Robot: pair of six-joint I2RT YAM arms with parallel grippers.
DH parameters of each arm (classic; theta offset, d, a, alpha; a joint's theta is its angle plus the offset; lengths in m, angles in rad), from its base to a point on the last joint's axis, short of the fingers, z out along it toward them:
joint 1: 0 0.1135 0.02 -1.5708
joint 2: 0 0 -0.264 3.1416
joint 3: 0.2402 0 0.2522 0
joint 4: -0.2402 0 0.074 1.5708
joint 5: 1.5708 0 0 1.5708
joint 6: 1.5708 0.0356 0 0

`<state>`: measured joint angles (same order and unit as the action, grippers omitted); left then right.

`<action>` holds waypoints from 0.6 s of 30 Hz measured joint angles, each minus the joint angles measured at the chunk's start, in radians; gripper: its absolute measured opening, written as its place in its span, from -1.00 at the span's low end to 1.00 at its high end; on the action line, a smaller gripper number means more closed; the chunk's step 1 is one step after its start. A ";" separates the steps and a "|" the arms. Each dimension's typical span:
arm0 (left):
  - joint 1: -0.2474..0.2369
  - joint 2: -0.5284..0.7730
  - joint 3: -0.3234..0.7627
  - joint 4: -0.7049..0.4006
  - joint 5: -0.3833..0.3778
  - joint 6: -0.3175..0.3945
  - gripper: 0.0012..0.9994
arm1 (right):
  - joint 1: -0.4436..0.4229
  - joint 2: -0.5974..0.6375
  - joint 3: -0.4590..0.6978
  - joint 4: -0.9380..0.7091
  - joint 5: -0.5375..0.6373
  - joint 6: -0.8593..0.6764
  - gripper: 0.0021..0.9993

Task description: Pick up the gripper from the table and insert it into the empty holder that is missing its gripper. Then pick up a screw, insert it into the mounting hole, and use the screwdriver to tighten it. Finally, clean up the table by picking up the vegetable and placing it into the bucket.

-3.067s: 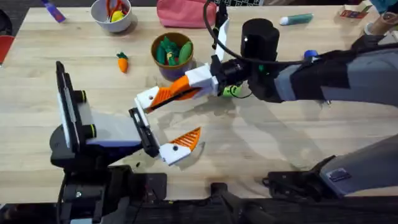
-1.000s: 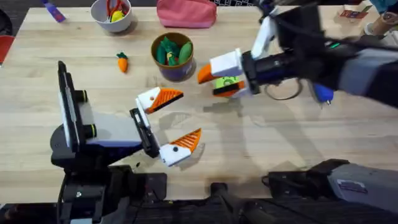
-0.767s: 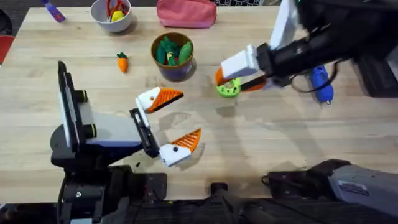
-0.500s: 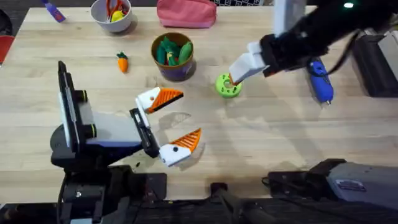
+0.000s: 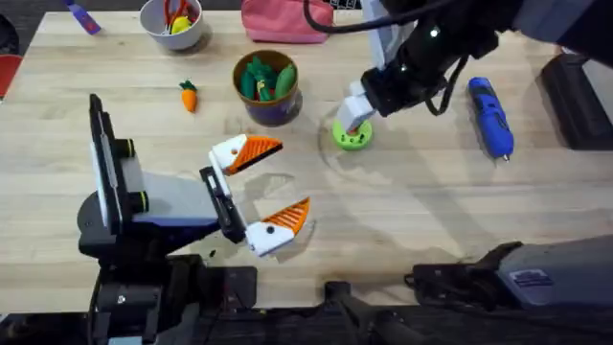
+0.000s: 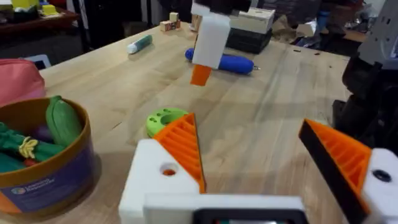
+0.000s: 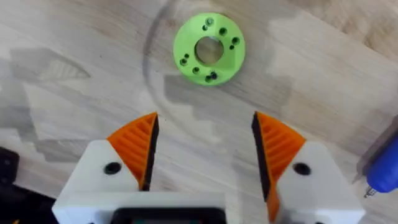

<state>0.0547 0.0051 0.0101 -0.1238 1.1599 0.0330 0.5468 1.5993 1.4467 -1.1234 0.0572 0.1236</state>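
Hovering my right end effector [image 7: 202,149] spread above the green disc [image 7: 209,48] on the surface [image 5: 431,211], I see the screwdriver [image 5: 489,115] lying just beside it, the carrot [image 5: 188,95] near the bucket [image 5: 266,86], and my left end effector [image 5: 266,187] spread, both orange tips fitted.

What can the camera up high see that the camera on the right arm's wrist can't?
Just the overhead view: the toy carrot, the purple bucket of green toy vegetables, the white bowl, the pink pouch, and the left gripper open over the table. Just the right wrist view: the small holes in the green disc, seen up close, and the right gripper with its orange fingers spread open. Both: the green disc, the blue screwdriver and the wooden table.
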 joint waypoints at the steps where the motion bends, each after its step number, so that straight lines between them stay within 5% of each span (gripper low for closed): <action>1: 0.000 0.000 0.000 0.000 0.000 0.000 0.97 | 0.000 0.000 -0.007 0.011 0.002 0.004 0.63; 6: 0.000 0.000 0.000 0.000 0.000 0.000 0.97 | 0.000 -0.001 -0.103 0.094 0.004 0.027 0.57; 18: 0.000 0.000 0.000 0.000 0.000 0.000 0.97 | -0.004 0.068 -0.167 0.209 0.006 0.035 -0.05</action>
<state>0.0547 0.0051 0.0101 -0.1238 1.1599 0.0330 0.5428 1.6670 1.2793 -0.9147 0.0635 0.1590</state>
